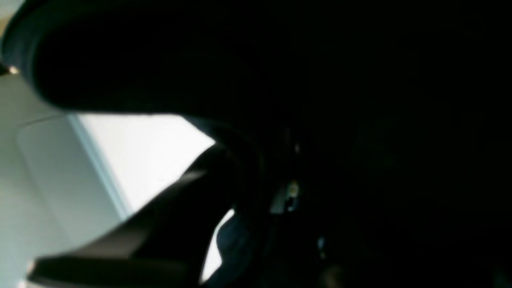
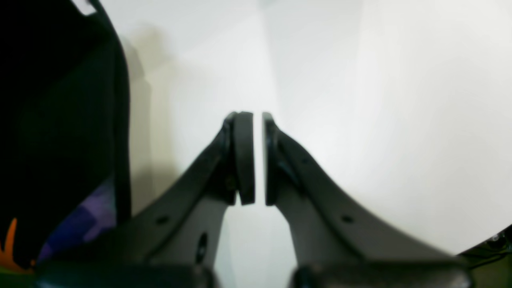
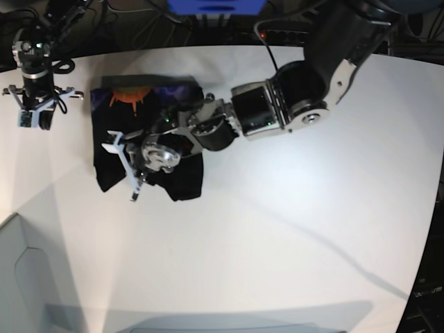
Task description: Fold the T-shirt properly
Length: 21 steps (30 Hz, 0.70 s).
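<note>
The T-shirt (image 3: 149, 139) lies on the white table (image 3: 277, 229) as a compact black bundle, already folded into a rough rectangle. Its orange-and-purple print shows along the far edge of the bundle, the side away from the left claw.

The left claw (image 3: 128, 163) reaches in from the base view's right and hangs directly over the shirt, with its wrist above the middle of the bundle and its tips over the near part of the cloth, close to the near-left corner. From above, the light-coloured camera bracket stands out against the black cloth, but the gap between the fingers is hard to read. The left wrist view is almost wholly dark, filled by black cloth pressed close to the lens, with only a patch of bright table at its left. This claw is open only a little, and I cannot tell whether it has hold of any cloth.

The right claw (image 2: 258, 160) sits well apart from the shirt, over bare table beyond the bundle's far-left corner. Its two pads stand nearly together, with only a thin slit of table between them, and nothing is held. The shirt's black edge and a bit of print show off to this claw's left side.
</note>
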{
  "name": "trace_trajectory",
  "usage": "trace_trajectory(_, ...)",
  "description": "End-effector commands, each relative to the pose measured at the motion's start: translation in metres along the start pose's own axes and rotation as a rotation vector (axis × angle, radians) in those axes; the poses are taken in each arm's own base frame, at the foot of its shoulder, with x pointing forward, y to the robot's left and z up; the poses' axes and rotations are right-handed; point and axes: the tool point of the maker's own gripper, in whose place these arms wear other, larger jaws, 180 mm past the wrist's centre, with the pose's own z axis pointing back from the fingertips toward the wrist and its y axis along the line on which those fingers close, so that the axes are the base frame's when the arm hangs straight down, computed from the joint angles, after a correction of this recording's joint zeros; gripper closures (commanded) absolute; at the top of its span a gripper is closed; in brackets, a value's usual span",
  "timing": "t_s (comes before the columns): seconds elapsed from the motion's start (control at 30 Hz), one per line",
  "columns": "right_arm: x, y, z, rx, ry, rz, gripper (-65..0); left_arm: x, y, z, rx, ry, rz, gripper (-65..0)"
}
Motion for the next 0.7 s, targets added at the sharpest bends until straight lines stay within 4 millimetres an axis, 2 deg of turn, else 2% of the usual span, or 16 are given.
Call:
trace_trajectory(0.0, 0.014, -0.002, 0.003, 0.006, -0.052, 0.015, -1.9, 0.007, 0.025, 0.005, 0.064, -0.008, -0.018, -16.9)
trace_trajectory(0.07, 0.014, -0.002, 0.003, 0.006, -0.052, 0.015, -1.9, 0.006, 0.034, 0.007, 0.097, 0.000, -0.041, -25.4)
trace_trajectory(0.13, 0.014, -0.002, 0.003, 0.006, -0.052, 0.015, -1.9, 0.002, 0.039, 0.008, 0.110, 0.010, -0.051, -29.6)
trace_trajectory(0.2, 0.015, -0.001, 0.002, 0.007, -0.054, 0.015, -1.9, -0.001, 0.042, 0.008, 0.117, 0.013, -0.049, -30.5)
trace_trajectory(0.33, 0.016, 0.000, 0.002, 0.009, -0.058, 0.013, -2.0, -0.009, 0.069, 0.014, 0.160, 0.009, 0.027, -30.6)
trace_trajectory(0.5, 0.019, 0.017, -0.002, 0.057, -0.064, 0.027, -1.9, 0.001, 0.111, 0.042, 0.265, -0.063, 0.112, -30.6)
trace_trajectory(0.6, 0.031, 0.031, -0.001, 0.088, -0.094, 0.046, -1.9, -0.012, 0.141, 0.069, 0.355, -0.092, 0.171, -30.6)
trace_trajectory(0.67, 0.038, 0.047, 0.003, 0.121, -0.113, 0.053, -1.9, -0.038, 0.156, 0.084, 0.406, -0.075, 0.216, -30.6)
